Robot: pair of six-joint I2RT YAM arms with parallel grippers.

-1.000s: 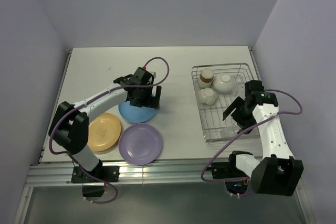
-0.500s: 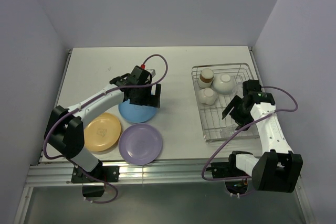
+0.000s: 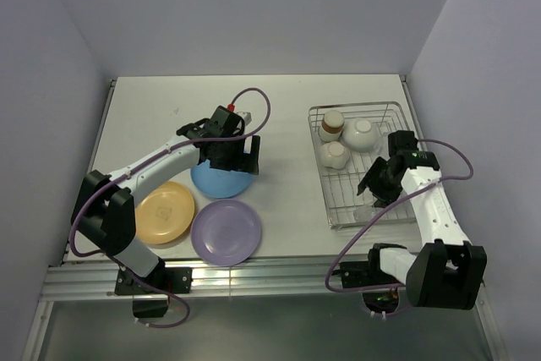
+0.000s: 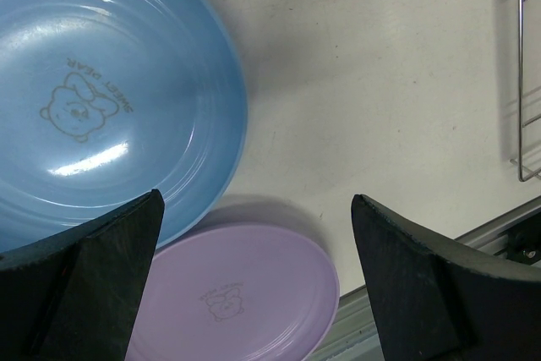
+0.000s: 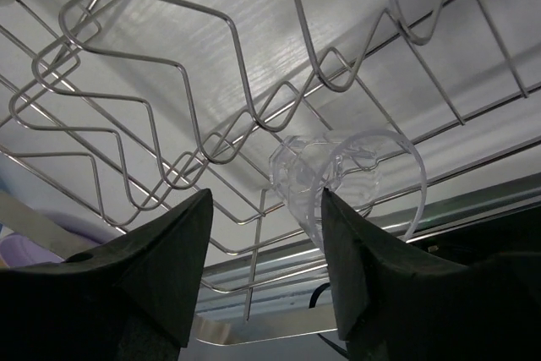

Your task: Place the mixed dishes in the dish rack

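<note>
White table [image 3: 161,103], dish rack [image 3: 345,194], lilac walls [image 3: 254,14]

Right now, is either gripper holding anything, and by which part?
Nothing is held. The left gripper is open over the blue plate; the right gripper is open over a clear glass in the dish rack.

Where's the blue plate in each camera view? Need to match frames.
Top external: the blue plate sits mid-table, left of centre, just behind the purple plate.
Left wrist: it fills the upper left, bear print showing.
Right wrist: not in it.
Shared landmark: the dish rack. It is on the right in the top view, shows as wire at the right edge of the left wrist view, and fills the right wrist view.
</note>
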